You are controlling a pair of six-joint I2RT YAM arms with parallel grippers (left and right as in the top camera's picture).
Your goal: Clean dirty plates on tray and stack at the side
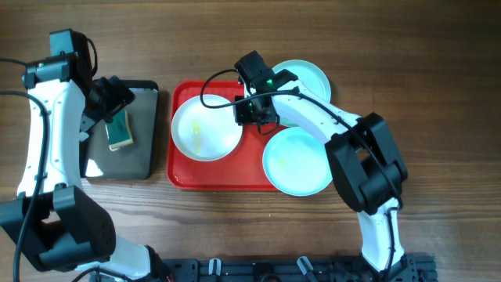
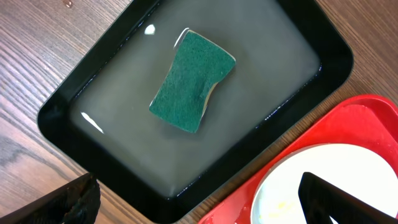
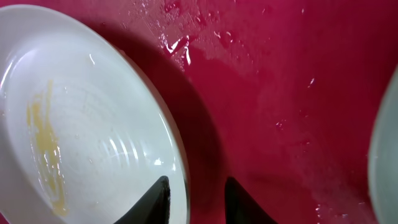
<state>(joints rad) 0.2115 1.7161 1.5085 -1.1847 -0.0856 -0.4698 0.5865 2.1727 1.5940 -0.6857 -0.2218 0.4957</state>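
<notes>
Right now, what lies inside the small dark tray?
A green sponge lies in shallow cloudy water in the dark tray. The floor under the sponge is hidden.

Bright even light, soft shadows, glints on wet tray

Matching kit on both sides here: the left arm and right arm have glossy white shells between chunky black joint housings. Thin black cables loop off the wrists, a small green light glows on the right one, and the fingers are matte black wedges.
</notes>
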